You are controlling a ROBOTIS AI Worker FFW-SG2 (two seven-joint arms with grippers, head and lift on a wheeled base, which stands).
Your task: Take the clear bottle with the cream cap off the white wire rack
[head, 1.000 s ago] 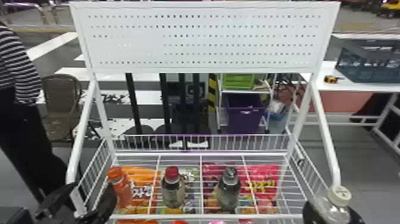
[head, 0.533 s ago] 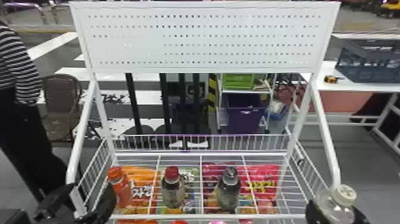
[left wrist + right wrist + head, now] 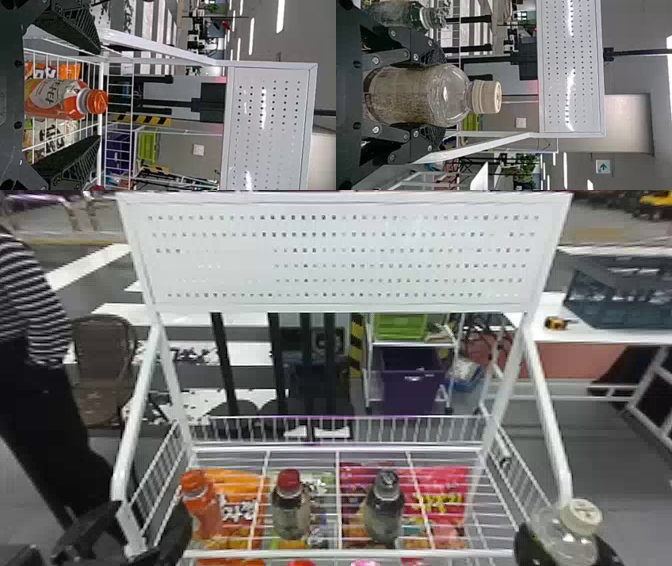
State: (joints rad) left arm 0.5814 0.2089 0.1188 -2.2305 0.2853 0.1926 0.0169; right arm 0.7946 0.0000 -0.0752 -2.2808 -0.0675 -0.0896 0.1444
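- The white wire rack could snag the clear bottle or knock it loose, should the arm swing left too low.
- The right end effector is clamped on the bottle's sides; a weak squeeze on smooth plastic might let it slip or twist.
- The left end effector, near left, has its fingers apart.
- The clear bottle is at the near right, beside the rack's corner, long axis roughly vertical.
- Its cream cap points up.

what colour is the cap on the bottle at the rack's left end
Orange cap, seen best in the left wrist view.
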